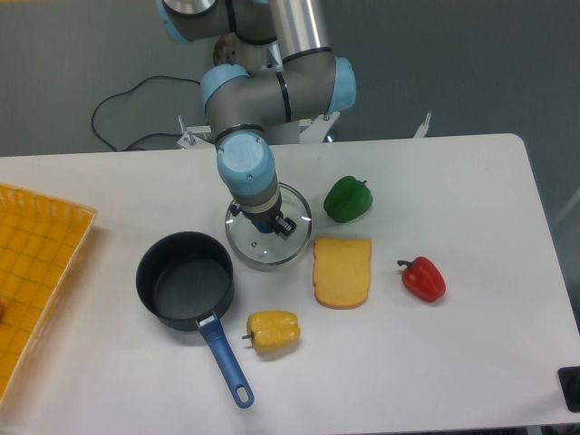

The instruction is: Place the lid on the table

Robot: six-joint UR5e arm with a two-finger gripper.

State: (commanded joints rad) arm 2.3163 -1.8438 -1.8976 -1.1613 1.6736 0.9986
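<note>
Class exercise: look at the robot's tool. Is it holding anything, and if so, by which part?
The tool sits over the middle of the glass lid, where its knob would be, but the arm hides the contact. Whether it grips the lid cannot be told.

Light: bright, even, overhead | shadows: soft, short (under objects) | focus: sharp | glare: mild on table [435, 362]
</note>
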